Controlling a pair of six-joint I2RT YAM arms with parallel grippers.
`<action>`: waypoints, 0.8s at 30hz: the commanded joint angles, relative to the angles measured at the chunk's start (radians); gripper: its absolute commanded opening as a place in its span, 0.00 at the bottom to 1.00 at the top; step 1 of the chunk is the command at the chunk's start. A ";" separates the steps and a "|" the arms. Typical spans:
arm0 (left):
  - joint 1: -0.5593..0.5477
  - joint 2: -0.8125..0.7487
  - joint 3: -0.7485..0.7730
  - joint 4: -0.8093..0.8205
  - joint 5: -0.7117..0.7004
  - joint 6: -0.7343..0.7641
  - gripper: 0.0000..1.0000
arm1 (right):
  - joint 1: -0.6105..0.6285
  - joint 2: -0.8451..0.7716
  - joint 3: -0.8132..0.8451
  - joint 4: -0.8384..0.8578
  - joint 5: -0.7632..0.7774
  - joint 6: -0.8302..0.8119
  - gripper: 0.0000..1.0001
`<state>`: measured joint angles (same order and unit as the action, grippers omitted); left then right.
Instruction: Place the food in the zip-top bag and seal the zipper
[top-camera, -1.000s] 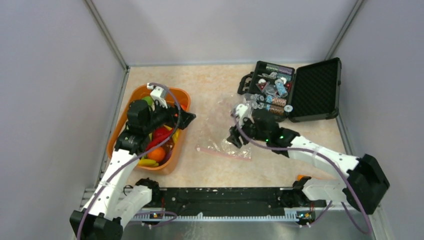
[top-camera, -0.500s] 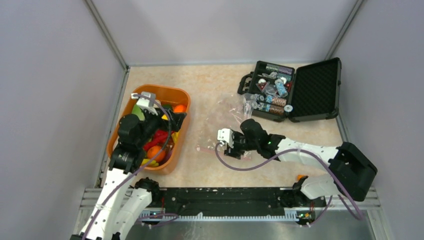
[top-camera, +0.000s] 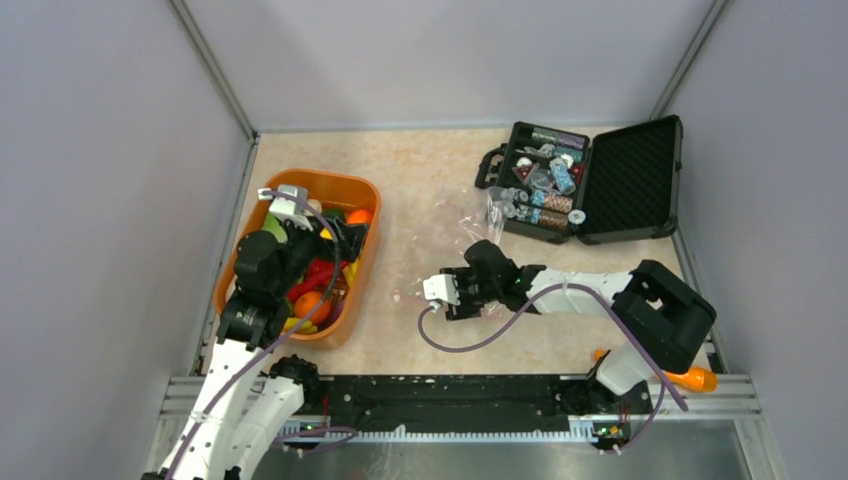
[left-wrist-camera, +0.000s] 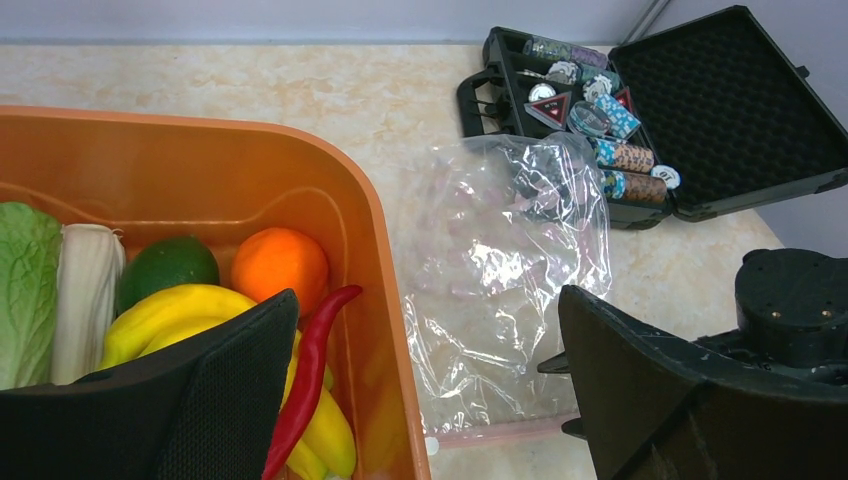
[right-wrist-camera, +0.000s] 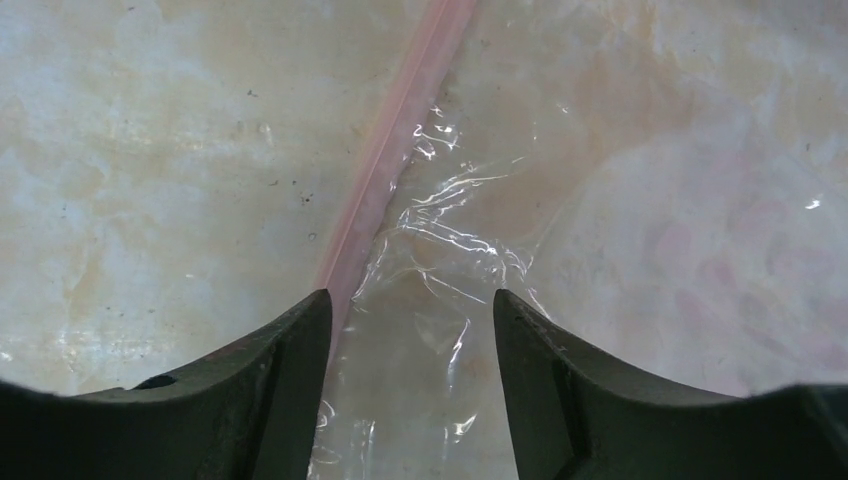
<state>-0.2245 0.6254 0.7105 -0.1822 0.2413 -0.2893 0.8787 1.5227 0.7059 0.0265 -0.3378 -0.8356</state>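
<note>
Nothing bagged yet. Most of the food sits in the tub, with my left gripper spread wide above it, empty. The bag lies flat and empty on the table just right of the tub, zipper along its near edge; can't tell if it's open. My right gripper is low over that edge, jaws parted, pinching nothing. Loading and sealing all left.

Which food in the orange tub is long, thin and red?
The chilli, lying beside the yellow bananas; the orange next to it is round.
</note>
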 joint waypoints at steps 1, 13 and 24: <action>-0.002 -0.011 0.014 0.023 -0.013 0.004 0.99 | -0.020 0.017 0.047 0.029 -0.031 -0.048 0.57; -0.003 -0.008 0.010 0.027 -0.011 0.001 0.99 | -0.064 0.071 0.064 0.010 -0.072 -0.039 0.26; -0.002 -0.007 0.003 0.021 -0.014 0.002 0.99 | -0.065 0.080 0.052 0.052 -0.074 -0.002 0.00</action>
<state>-0.2245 0.6239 0.7105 -0.1871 0.2371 -0.2890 0.8200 1.5963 0.7406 0.0341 -0.3683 -0.8600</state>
